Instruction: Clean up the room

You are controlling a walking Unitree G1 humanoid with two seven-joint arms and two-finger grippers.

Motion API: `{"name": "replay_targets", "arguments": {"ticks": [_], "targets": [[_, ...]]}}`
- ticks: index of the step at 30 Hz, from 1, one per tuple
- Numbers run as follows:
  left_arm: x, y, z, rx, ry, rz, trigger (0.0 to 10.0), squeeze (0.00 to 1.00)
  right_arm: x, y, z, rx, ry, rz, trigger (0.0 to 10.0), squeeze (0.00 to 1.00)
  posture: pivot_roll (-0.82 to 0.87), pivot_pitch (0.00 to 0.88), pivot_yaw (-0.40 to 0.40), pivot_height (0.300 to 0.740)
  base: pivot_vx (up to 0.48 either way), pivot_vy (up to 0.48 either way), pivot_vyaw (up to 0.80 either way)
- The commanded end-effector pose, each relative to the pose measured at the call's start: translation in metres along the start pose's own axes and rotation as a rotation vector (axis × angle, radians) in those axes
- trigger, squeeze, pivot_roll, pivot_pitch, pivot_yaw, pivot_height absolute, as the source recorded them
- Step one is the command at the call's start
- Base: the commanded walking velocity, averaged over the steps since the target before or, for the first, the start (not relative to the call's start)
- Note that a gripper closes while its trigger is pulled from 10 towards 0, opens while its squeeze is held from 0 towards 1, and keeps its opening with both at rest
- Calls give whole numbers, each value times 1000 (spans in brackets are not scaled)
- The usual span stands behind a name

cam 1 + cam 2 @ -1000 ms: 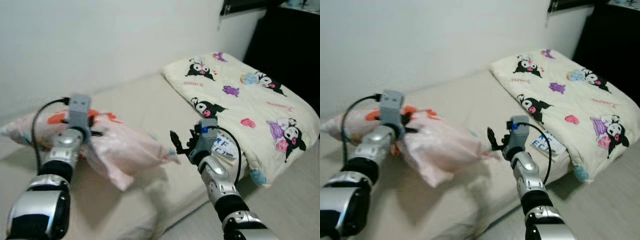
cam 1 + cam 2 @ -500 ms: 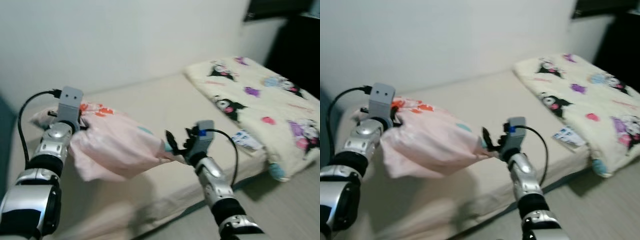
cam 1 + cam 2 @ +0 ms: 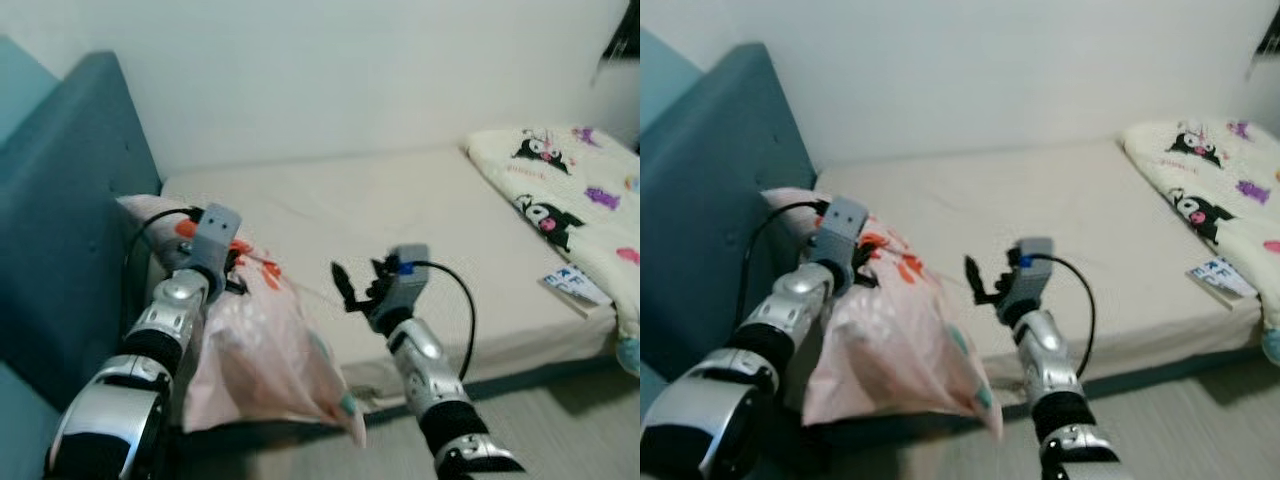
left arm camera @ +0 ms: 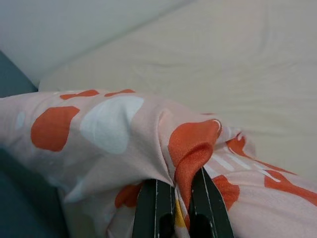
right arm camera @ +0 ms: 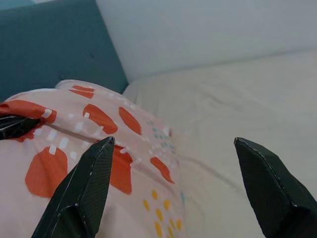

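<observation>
A pale pink pillow (image 3: 262, 365) with orange and white blotches lies at the head end of the beige mattress (image 3: 400, 215), partly hanging over its front edge. My left gripper (image 4: 177, 196) is shut on a fold of the pillow's cover near its top corner, close to the blue headboard (image 3: 70, 210). My right gripper (image 3: 352, 290) hovers open above the mattress just right of the pillow, with nothing between its fingers (image 5: 81, 191). The pillow's far corner (image 3: 140, 208) pokes out against the headboard.
A cream blanket (image 3: 570, 175) printed with black cartoon figures is bunched at the mattress's right end, with a small blue and white label (image 3: 575, 287) beside it. A white wall runs behind the bed. Pale floor (image 3: 560, 420) shows in front of it.
The camera has swung left, bringing the headboard into view. My right gripper still stands open. The pillow now droops from my left gripper over the bed's edge.
</observation>
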State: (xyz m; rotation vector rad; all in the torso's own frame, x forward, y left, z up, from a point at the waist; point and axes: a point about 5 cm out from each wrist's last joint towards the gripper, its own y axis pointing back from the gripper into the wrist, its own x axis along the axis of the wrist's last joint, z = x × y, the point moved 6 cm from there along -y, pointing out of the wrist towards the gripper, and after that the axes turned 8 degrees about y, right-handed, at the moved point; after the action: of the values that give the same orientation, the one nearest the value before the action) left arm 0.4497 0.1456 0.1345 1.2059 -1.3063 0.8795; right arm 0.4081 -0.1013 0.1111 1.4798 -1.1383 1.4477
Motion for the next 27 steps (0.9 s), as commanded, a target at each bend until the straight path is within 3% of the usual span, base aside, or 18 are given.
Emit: {"name": "replay_targets", "arguments": {"ticks": [1,10,13,19,27], "targets": [[34,-6,13,-33,2,109,10000,0,0,3,8,-24,0,5,10000,0,-171,57,45,740,0,-420,0],[41,-8,26,-67,82,149,10000,0,0,4,9,-27,-1,7,10000,0,-169,59,44,740,0,-48,0],[44,-7,20,-55,128,168,10000,0,1,3,8,-23,-1,8,10000,0,-168,61,41,740,0,0,0],[46,-6,13,-45,79,176,10000,0,1,3,8,-22,-1,8,10000,0,-169,60,40,740,0,0,0],[68,-6,0,-20,60,225,10000,0,2,4,10,-24,9,12,10000,0,-178,59,41,740,464,0,0]]}}
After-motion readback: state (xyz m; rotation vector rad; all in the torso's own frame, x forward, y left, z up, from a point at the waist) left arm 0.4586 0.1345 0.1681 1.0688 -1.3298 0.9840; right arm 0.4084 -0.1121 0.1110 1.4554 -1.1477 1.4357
